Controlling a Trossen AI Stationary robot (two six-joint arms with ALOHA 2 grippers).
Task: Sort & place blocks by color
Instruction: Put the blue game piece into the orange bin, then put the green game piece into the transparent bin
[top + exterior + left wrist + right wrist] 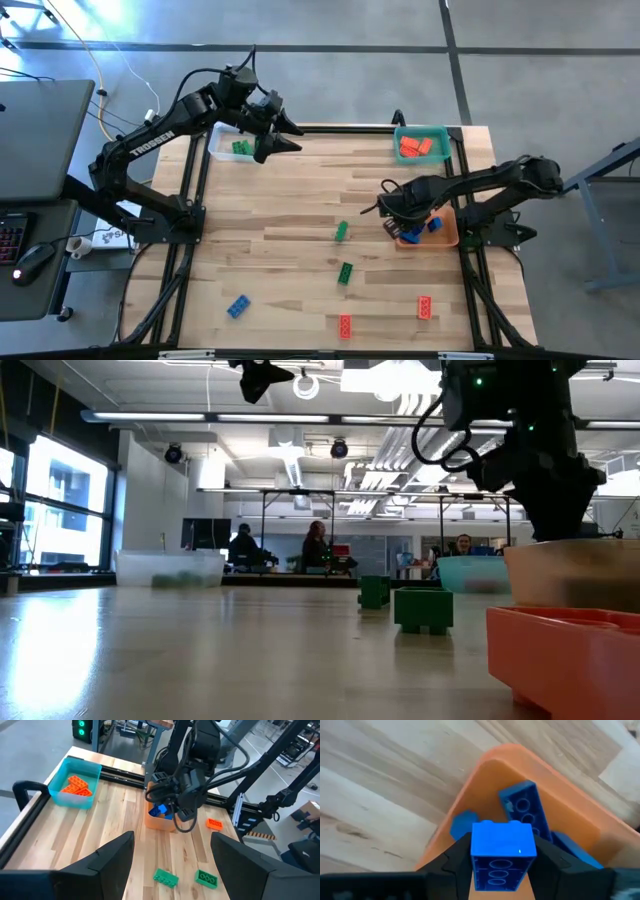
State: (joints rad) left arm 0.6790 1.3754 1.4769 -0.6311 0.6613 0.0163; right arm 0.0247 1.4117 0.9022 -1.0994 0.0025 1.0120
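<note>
Wooden table (300, 200), trays along its far and right sides. Left arm raised over the far-left corner beside the clear tray (222, 143) of green blocks; left gripper (291, 137) fingers spread wide, holding nothing. Right gripper (392, 222) low over the orange tray (447, 238), fingers clamped on a blue block (502, 852) above other blue blocks (526, 812) in it. Teal tray (420, 131) holds red blocks (420, 147). Loose on the table: two green blocks (342, 232), two red (345, 325), one blue (238, 306).
</note>
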